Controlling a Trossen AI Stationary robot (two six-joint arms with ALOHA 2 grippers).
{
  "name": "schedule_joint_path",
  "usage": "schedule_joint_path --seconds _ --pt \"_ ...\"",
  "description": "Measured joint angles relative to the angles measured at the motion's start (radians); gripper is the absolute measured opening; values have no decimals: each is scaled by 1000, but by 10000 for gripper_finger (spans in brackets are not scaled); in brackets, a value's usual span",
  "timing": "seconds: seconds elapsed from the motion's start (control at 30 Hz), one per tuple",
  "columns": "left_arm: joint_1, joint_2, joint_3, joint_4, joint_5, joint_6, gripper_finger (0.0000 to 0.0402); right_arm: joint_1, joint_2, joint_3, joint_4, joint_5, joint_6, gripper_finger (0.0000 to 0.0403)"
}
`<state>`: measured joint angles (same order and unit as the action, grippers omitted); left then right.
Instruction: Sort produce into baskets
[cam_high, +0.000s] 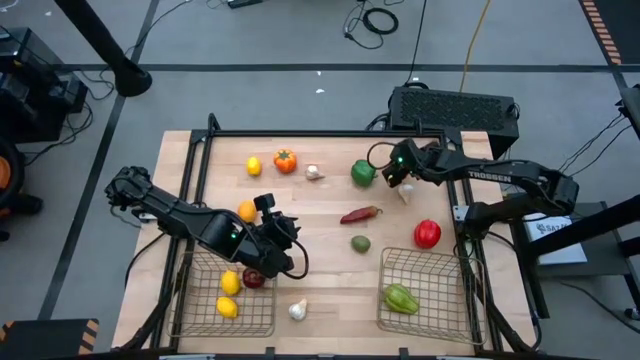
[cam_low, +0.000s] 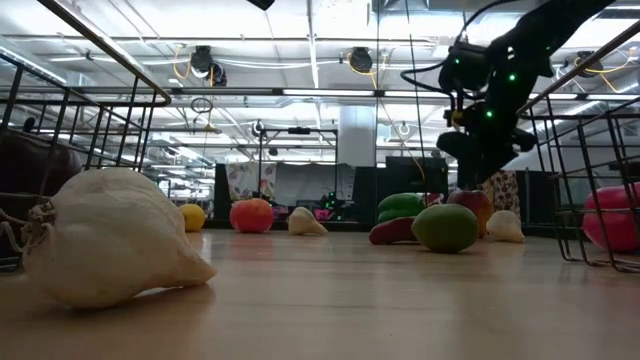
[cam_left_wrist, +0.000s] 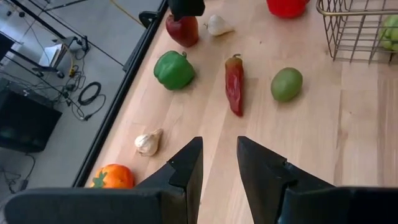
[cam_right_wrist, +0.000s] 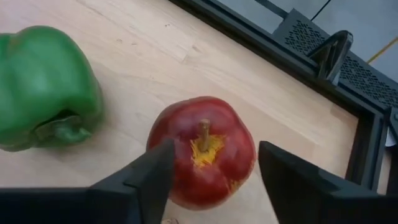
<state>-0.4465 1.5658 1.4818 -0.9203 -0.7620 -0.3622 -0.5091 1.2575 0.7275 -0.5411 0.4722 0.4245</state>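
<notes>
So the table (cam_high: 330, 290) is a wooden top with produce scattered all over it, and two wire baskets sit at the near edge. The left basket (cam_high: 190, 318) has two lemons and a dark red apple (cam_high: 254, 279) in it. The right basket (cam_high: 440, 305) has just a green pepper (cam_high: 401, 298).

The right gripper (cam_right_wrist: 214, 165) hangs directly over a red apple (cam_right_wrist: 202, 152), fingers spread wide, one on each side of it, not closed on it yet. Just beside that apple, off one finger, sits another green pepper (cam_right_wrist: 46, 84), and a garlic bulb (cam_high: 404, 193) lies close on the other side. The right basket is well away from this gripper, back toward the near edge.

The left gripper (cam_left_wrist: 217, 165) floats above the left basket's far rim with its fingers at a narrow gap, nothing between them. Ahead of it lie a red chili (cam_left_wrist: 234, 84), a green lime-looking fruit (cam_left_wrist: 286, 84) and one more garlic bulb (cam_left_wrist: 148, 142).

What could go wrong, I think: the apple is round and slick, so an off-centre squeeze might squirt it sideways into the pepper. Coming down crooked, a finger could also land on the pepper or garlic. And if fruit belongs on the left, that's a long carry, so a weak pinch may drop it midway.
</notes>
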Motion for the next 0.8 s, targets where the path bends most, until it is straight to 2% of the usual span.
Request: schedule_joint_path --seconds 0.27,0.67,0.8 --pt "0 4 0 2 3 -3 107 0 0 -2 47 -1 -14 154" --pt "0 4 0 6 3 -23 107 0 10 -2 27 -14 -9 97" --pt "0 4 0 6 10 -24 107 1 33 -2 26 -25 -18 67"
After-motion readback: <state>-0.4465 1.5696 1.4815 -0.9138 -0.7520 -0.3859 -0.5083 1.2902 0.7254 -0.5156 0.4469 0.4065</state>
